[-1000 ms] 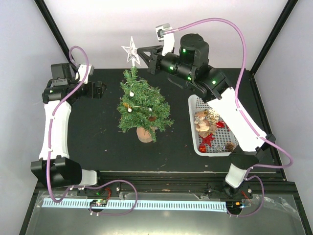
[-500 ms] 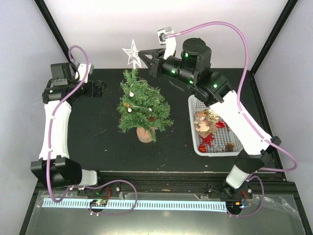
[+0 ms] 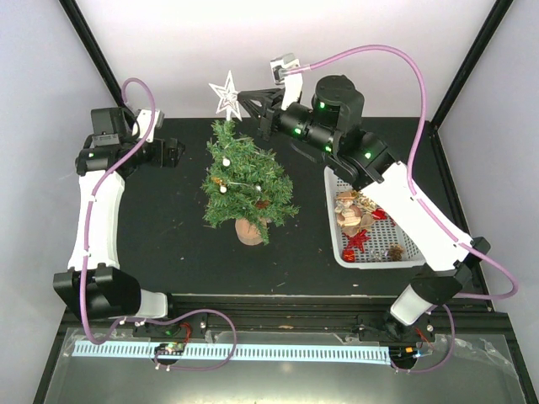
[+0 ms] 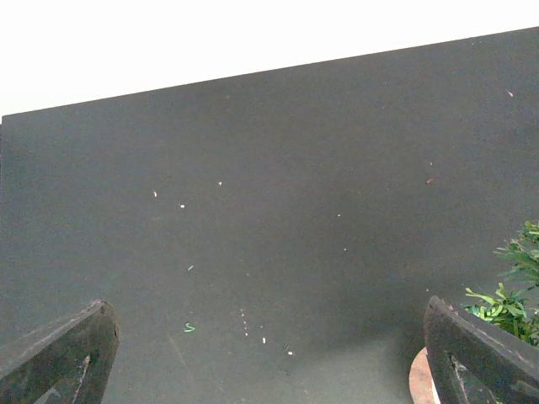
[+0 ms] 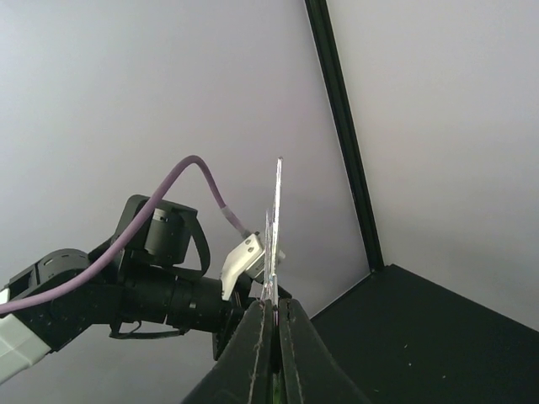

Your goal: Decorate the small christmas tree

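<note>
The small christmas tree [image 3: 244,181], dark green with a light-wood stump base, stands mid-table with small white balls and a few ornaments on it. My right gripper [image 3: 244,98] is shut on a flat silver star [image 3: 226,94] and holds it just above the treetop. In the right wrist view the star [image 5: 274,236] shows edge-on, clamped between the fingers [image 5: 259,345]. My left gripper [image 3: 174,153] is open and empty, well above the table left of the tree. The tree's branches [image 4: 515,290] and stump show at the right edge of the left wrist view.
A white mesh basket [image 3: 337,244] with several ornaments sits right of the tree, partly under my right arm. The black table [image 3: 168,236] ends at white walls behind and at the sides.
My right gripper has held the star almost still. The left arm has not moved.
</note>
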Tool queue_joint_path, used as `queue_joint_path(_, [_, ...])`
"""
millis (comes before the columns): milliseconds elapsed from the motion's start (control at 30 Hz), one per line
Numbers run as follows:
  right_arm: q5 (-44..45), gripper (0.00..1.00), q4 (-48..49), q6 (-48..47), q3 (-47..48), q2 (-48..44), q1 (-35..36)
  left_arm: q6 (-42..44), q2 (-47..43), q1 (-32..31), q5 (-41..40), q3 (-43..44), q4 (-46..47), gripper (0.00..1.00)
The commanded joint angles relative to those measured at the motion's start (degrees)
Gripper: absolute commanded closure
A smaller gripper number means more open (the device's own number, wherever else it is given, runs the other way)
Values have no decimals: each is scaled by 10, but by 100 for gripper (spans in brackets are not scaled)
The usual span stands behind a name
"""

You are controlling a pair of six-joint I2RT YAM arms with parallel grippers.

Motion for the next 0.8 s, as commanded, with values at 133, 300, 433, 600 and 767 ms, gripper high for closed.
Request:
queue_joint_path(133, [5,91,15,-33,-26,-5,5,-10,7,-7,-5,7,17,1])
queue_joint_path(300, [15,91,8,-47,-25,-7,4,-10,7,-9,-5,7,18,1])
queue_joint_path(433, [17,92,5,-49,-34,-12,5,-11,8,-11,-4,7,18,1])
queue_joint_path(600, [17,96,5,-50,-41,-17,5,-10,10,-13,-4,6,18,1])
queue_joint_path(767, [14,98,7,-48,-49,-22,5,-11,9,-13,-4,5,18,1])
